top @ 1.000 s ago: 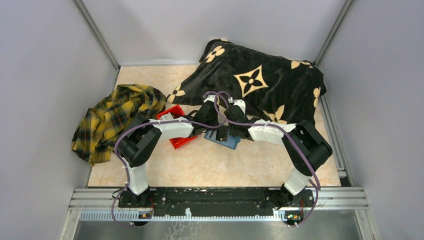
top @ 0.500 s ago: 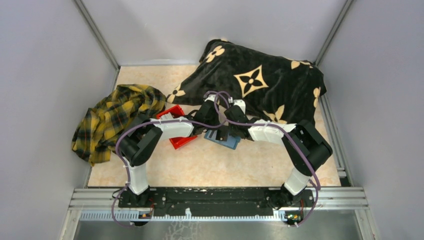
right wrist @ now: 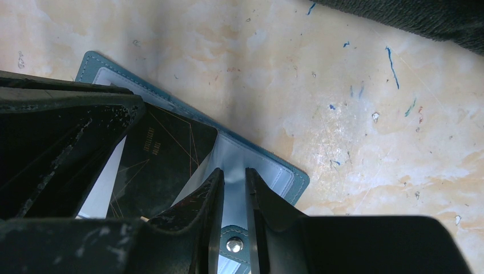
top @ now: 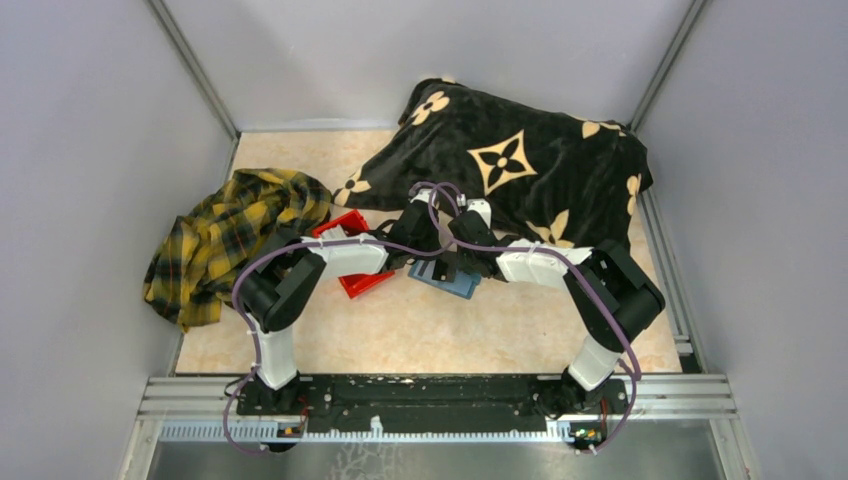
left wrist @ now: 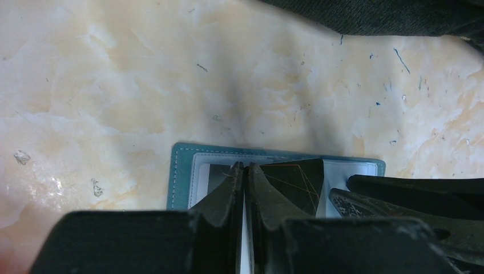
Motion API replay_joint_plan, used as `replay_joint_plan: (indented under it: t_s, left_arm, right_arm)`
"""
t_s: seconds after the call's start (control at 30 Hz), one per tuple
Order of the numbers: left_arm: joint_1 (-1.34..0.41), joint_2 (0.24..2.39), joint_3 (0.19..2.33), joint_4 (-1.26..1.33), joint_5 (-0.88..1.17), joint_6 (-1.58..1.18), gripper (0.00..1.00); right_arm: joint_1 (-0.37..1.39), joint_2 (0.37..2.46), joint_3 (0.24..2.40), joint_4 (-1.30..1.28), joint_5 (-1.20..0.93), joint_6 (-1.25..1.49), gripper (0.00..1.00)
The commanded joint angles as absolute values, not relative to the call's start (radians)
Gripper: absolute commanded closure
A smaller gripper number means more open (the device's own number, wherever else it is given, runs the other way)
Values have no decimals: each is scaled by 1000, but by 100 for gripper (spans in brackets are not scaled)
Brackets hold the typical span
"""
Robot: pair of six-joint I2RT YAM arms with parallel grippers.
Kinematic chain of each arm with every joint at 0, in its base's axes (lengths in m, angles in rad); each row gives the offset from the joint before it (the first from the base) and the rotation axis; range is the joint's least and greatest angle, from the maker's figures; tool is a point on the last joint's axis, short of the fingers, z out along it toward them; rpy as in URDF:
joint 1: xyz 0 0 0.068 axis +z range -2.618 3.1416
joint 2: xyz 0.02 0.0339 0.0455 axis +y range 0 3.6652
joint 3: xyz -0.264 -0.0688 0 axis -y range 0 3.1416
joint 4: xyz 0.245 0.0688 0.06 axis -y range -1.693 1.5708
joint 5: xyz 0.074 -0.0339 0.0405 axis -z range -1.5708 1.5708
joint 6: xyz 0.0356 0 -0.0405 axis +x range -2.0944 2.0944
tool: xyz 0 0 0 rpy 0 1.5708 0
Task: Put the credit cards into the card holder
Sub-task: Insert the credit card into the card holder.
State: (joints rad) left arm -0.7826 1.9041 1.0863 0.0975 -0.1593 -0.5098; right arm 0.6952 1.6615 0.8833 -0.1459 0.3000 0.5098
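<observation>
As L gripper [left wrist: 244,168] sits shut, R gripper [right wrist: 234,174] narrow, over card holder [left wrist: 181,174], beige marble tabletop [top: 420,330], grey walls [top: 400,60]

Item: my work surface, a pale peach marbled tabletop [top: 440,330], speckled with small blue flecks.
- Far right: a rumpled black fabric blanket [top: 520,160] with beige flower motifs.
- Left: a crumpled yellow-and-black plaid cloth [top: 225,240].
- Centre-left: a red plastic bin [top: 365,283].
- Just right of the bin: a teal-blue folding card holder [top: 455,284], lying open.
</observation>
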Motion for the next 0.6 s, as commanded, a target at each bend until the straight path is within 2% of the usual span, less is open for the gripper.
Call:
replay_joint_plan:
  t_s: [0.0, 0.57]
  left_arm:
    - [-785, 1904, 1068, 76, -140, -479, 88]
    - [-784, 1872, 1032, 68, -162, -469, 90]
  right_arm:
    - [678, 1661, 844, -248, 339, 508, 78]
    - [679, 1600, 891, -254, 357, 493, 71]
